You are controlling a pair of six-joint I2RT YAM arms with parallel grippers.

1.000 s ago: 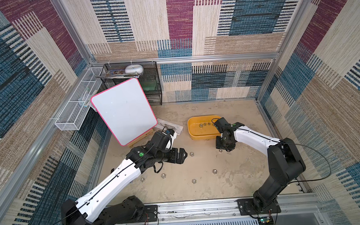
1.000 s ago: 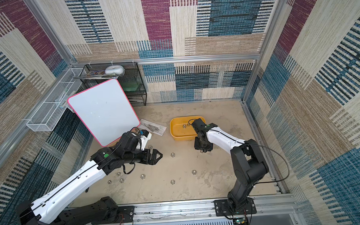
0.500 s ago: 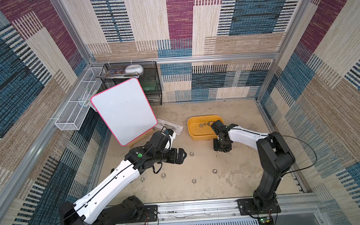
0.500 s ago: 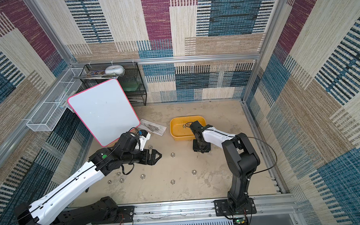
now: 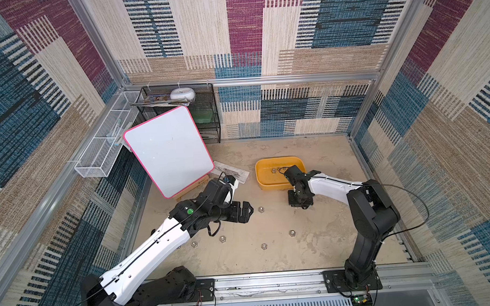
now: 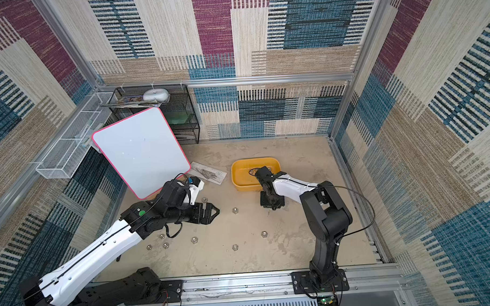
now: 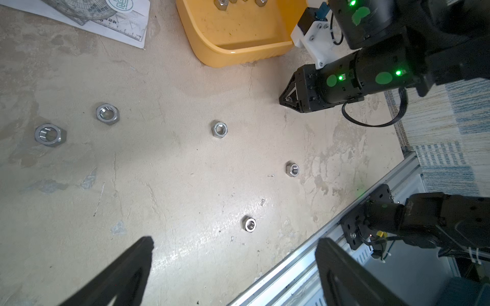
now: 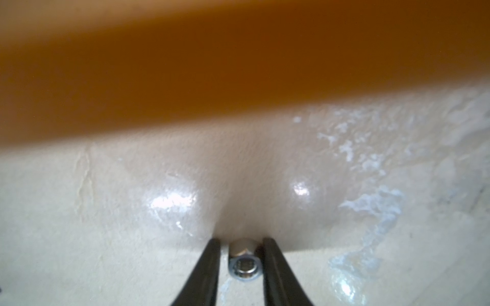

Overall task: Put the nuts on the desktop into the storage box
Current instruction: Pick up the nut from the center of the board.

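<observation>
in both top views the right gripper (image 5: 299, 203) points straight down at the desktop (image 5: 325, 240), just on the near side of the yellow storage box (image 5: 263, 185); its fingertips are hidden under its own body there. a few nuts (image 5: 273, 170) lie inside the box by its far wall, and several more are scattered over the desktop nearer the robot. the left gripper (image 5: 247, 211) hangs tilted above the desktop, left of centre, holding nothing. in the left wrist view its fingers (image 7: 140, 265) stand wide apart over bare desktop, with loose nuts lying beyond them. in the right wrist view the two dark fingertips (image 8: 209, 270) are pressed onto the sides of a single nut (image 8: 244, 265), hole facing the camera, with the box's blurred wall just beyond; whether it has left the desktop i cannot tell.
</observation>
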